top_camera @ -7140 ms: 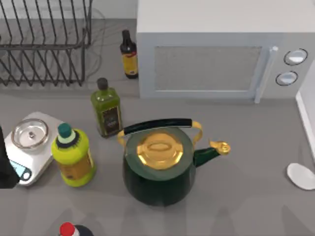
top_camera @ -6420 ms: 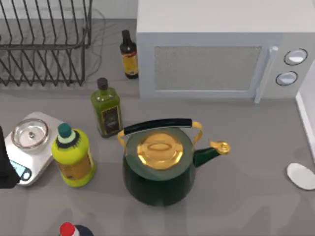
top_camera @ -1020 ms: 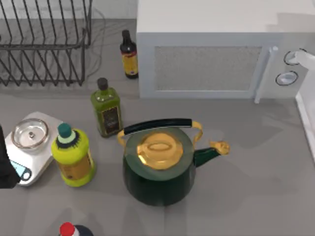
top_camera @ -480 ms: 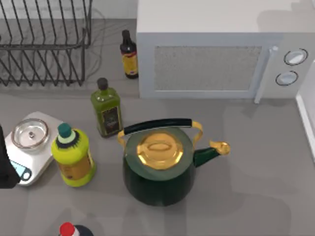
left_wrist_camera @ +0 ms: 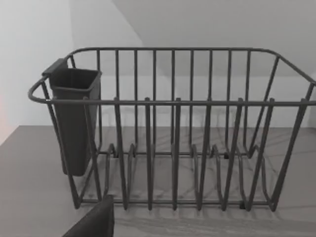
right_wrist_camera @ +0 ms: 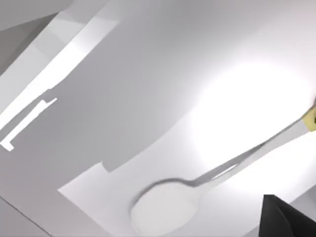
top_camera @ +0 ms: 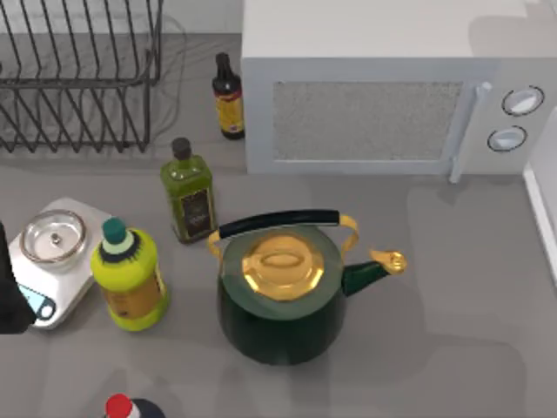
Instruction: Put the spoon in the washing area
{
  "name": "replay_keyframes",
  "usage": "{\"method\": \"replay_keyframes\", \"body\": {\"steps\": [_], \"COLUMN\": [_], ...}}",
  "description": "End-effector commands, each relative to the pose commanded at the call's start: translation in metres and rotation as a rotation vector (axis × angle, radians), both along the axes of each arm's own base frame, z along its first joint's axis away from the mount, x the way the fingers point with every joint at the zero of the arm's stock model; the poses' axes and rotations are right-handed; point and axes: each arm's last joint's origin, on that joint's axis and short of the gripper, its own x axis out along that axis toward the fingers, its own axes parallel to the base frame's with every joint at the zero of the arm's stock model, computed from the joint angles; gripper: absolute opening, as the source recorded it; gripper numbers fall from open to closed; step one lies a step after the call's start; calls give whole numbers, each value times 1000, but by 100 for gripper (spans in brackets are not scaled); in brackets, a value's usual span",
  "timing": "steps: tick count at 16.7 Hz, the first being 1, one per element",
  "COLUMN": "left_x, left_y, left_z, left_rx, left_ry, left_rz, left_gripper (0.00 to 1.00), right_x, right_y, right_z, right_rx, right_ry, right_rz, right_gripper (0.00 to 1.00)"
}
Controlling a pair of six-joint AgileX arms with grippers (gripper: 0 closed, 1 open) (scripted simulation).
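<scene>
A: Which colours mark the vessels on the grey bench (top_camera: 452, 287)?

B: Dark green round kettle (top_camera: 278, 318) with gold lid; yellow-green plastic bottle (top_camera: 130, 279), teal cap; olive oil bottle (top_camera: 188, 196), black cap.

A: And the rest?

B: White box-shaped microwave (top_camera: 383, 96), speckled door; black wire rack (left_wrist_camera: 173, 128); glossy white spoon (right_wrist_camera: 170, 207).

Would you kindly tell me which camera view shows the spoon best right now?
The right wrist view: the spoon appears there with its handle end cut off, oval bowl and slim handle against a pale surface. The top view and left wrist view give nothing of it.
</scene>
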Motion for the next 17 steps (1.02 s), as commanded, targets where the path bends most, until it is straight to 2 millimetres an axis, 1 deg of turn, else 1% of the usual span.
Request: {"method": "replay_keyframes", "body": {"steps": [2, 4, 9, 11, 16, 17], "left_x": [0, 0, 0, 0, 0, 0], "left_y": [0, 0, 0, 0, 0, 0], "left_z": [0, 0, 0, 0, 0, 0], "left_rx": [0, 0, 0, 0, 0, 0], "left_ry": [0, 0, 0, 0, 0, 0], "left_rz": [0, 0, 0, 0, 0, 0], "left_gripper": [100, 100, 100, 100, 100, 100], "right_x": [2, 3, 2, 1, 1, 1], "right_y": [0, 0, -1, -2, -2, -2], "right_z": [-3, -10, -44, -48, -48, -48], "right_rx": [-1, -1, 4, 2, 1, 1], "right_ry": [-5, -3, 31, 15, 6, 6], "right_rz": [3, 5, 0, -2, -3, -3], "right_gripper": [0, 0, 0, 0, 0, 8]}}
